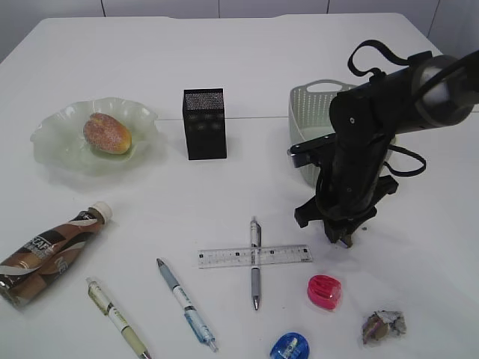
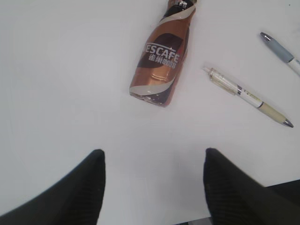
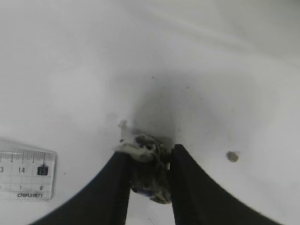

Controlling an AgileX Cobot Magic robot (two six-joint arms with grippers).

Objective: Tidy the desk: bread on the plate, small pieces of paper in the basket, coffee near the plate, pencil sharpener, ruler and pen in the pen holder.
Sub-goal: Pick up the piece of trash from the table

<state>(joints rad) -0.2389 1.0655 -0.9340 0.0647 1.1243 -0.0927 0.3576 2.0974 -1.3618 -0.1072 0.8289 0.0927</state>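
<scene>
My right gripper (image 1: pixel 344 239) hangs just above the table in front of the basket (image 1: pixel 314 112) and is shut on a crumpled paper piece (image 3: pixel 149 173). Another crumpled paper piece (image 1: pixel 384 326) lies at the front right. The bread (image 1: pixel 107 133) lies on the pale green plate (image 1: pixel 52 142). The coffee bottle (image 1: pixel 45 254) lies on its side at the front left and also shows in the left wrist view (image 2: pixel 161 61). My left gripper (image 2: pixel 152 157) is open and empty over bare table near the bottle. The black pen holder (image 1: pixel 204 123) stands at the centre back.
A clear ruler (image 1: pixel 254 256) lies under a grey pen (image 1: pixel 255 262). A blue pen (image 1: pixel 185 303) and a yellowish pen (image 1: pixel 116 315) lie at the front. A pink sharpener (image 1: pixel 324 291) and a blue sharpener (image 1: pixel 290 348) lie at the front right.
</scene>
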